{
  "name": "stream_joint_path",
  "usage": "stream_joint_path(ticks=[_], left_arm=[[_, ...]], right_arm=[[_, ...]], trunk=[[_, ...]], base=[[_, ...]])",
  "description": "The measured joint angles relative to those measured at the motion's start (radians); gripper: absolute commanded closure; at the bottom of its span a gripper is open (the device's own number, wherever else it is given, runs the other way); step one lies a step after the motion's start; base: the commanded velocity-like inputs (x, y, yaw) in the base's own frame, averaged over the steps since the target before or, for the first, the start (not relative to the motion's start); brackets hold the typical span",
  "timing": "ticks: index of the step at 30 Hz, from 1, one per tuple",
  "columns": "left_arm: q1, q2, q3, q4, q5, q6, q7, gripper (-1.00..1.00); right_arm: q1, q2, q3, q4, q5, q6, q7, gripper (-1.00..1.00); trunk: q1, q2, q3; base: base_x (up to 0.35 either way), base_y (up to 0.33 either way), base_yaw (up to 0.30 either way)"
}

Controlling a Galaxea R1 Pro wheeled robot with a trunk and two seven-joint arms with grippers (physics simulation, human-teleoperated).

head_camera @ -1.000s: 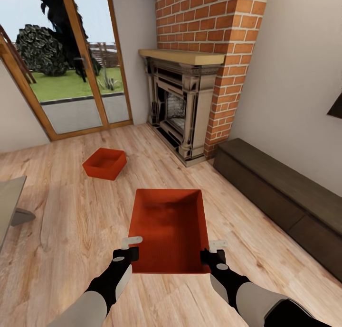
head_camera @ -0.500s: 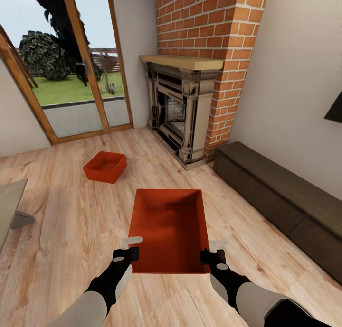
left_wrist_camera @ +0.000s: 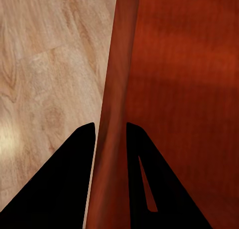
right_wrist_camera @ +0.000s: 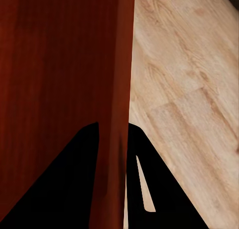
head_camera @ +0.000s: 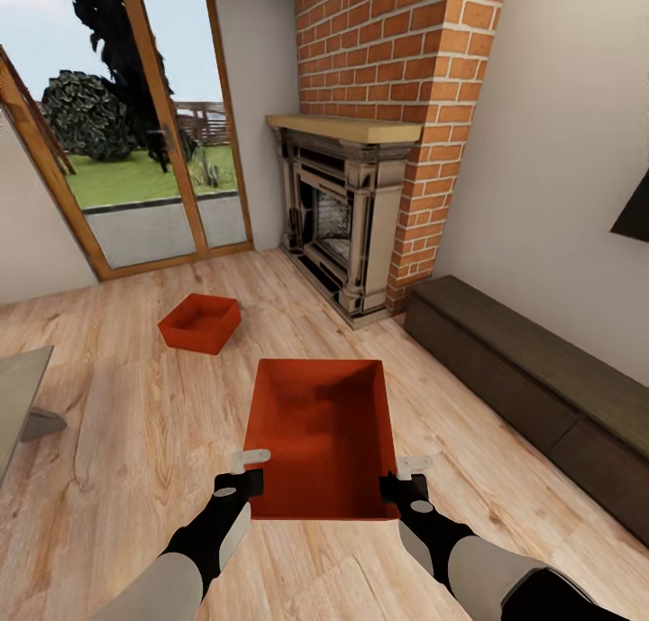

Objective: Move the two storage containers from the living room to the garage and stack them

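An orange-red open-top storage container hangs level in front of me above the light wood plank floor. My left gripper is shut on its left wall, and my right gripper is shut on its right wall. In both wrist views the thin wall runs between the two dark fingers. The second storage container sits on the planks farther off to the left, near the glass doors.
A red brick fireplace stands ahead. A long low dark bench runs along the right wall, with a black TV corner above it. Glass doors lie at the far left. A grey table edge juts in at left.
The whole view has tilted up: fireplace, doors and the far container sit lower and slightly smaller now. The held container and both grippers keep their place in the picture.
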Motion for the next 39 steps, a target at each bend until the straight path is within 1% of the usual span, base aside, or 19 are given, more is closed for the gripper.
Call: stream_joint_path(ticks=[39], left_arm=[[0.0,0.0,0.0,0.0,0.0,0.0,0.0,1.0]], right_arm=[[0.0,0.0,0.0,0.001,0.0,0.0,0.0,1.0]], trunk=[[0.0,0.0,0.062]], base=[[0.0,0.0,0.0]])
